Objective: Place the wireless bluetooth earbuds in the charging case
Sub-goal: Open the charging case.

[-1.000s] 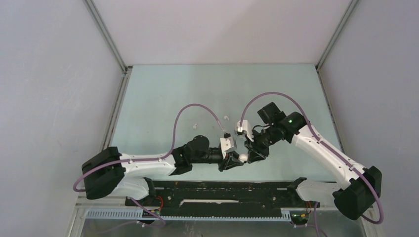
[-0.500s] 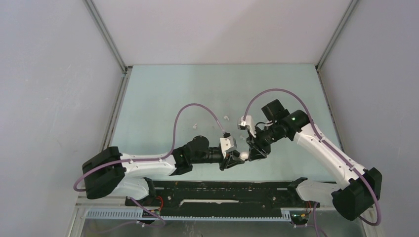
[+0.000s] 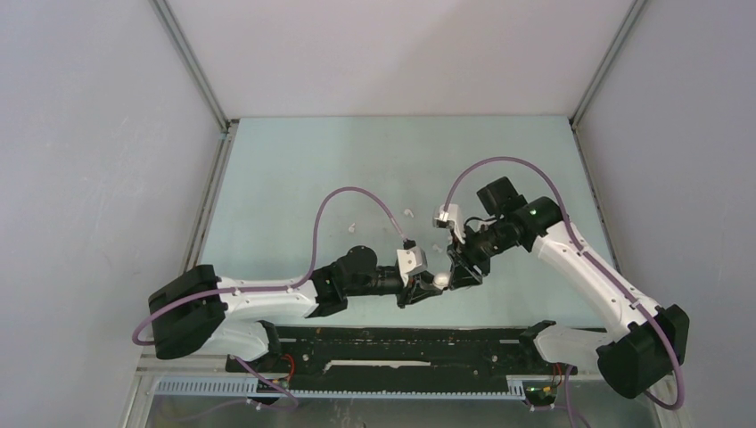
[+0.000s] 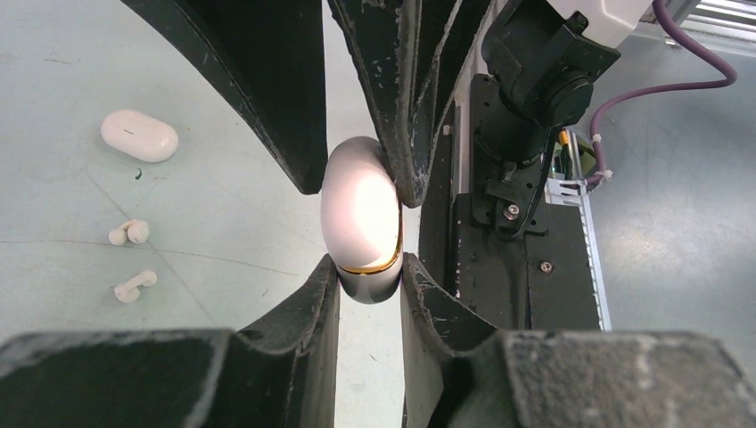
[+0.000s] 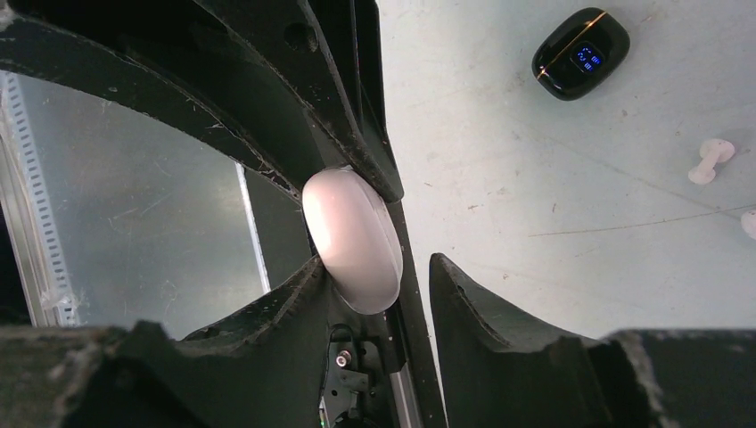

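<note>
I see my left gripper (image 4: 367,266) clenched on the white charging case (image 4: 359,205), while the right gripper (image 5: 379,267) stands released, one finger touching it.

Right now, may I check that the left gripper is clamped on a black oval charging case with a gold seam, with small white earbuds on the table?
No: the left wrist view shows the left gripper clamped on a white oval charging case, not black. The gold seam and small white earbuds on the table are right.
</note>
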Controlling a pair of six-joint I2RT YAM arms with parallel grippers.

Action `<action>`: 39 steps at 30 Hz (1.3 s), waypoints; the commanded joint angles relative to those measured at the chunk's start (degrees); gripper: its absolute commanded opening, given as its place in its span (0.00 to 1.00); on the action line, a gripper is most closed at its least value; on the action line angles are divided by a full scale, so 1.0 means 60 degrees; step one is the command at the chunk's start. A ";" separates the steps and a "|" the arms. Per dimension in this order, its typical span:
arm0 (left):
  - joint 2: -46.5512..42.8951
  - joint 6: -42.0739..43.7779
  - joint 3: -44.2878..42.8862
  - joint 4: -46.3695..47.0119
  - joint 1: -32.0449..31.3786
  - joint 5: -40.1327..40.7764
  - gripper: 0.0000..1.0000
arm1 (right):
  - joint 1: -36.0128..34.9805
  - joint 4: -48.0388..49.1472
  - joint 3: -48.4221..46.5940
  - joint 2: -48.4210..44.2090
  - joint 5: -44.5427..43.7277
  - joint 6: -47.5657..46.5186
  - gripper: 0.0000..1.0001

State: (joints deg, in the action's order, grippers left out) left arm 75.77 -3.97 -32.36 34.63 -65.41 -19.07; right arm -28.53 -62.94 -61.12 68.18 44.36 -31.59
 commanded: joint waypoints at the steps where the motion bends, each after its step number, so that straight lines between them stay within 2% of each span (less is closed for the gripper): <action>1: -0.0047 0.0246 0.0021 0.0379 -0.0334 -0.0718 0.00 | 0.0353 0.0718 -0.0643 -0.0069 0.0306 -0.0014 0.47; 13: -0.0001 0.0237 -0.0027 0.0308 -0.0334 -0.0702 0.00 | 0.0971 -0.0004 -0.1073 -0.0029 0.1664 -0.0510 0.53; 21: -0.0145 -0.0002 0.0186 0.0499 -0.0334 -0.0551 0.00 | 0.2495 -0.1206 -0.1319 -0.0421 0.2993 -0.1672 0.55; 23: -0.0218 -0.0194 0.0294 0.0760 -0.0320 -0.0546 0.00 | 0.2390 -0.1557 -0.1199 -0.0528 0.2788 -0.2309 0.58; 27: -0.0257 -0.0397 0.0300 0.1054 -0.0317 -0.0537 0.00 | 0.1882 -0.1240 -0.0431 -0.0911 0.2448 -0.2257 0.67; 29: -0.0229 -0.0356 0.0250 0.1118 -0.0319 -0.0505 0.00 | 0.1475 -0.0966 -0.0124 -0.1003 0.2079 -0.2063 0.65; 33: -0.0138 -0.0340 0.0069 0.1095 -0.0316 -0.0577 0.00 | 0.0610 -0.0739 0.0035 -0.0876 0.1294 -0.1827 0.55; 39: -0.0117 -0.0326 -0.0049 0.1066 -0.0319 -0.0706 0.00 | 0.0160 -0.0502 0.0048 -0.0720 0.0786 -0.1680 0.54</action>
State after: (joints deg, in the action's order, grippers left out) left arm 75.70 -5.61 -30.44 38.44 -67.07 -22.57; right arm -26.59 -68.16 -60.71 63.51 51.79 -42.44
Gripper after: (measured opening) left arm 0.285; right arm 0.543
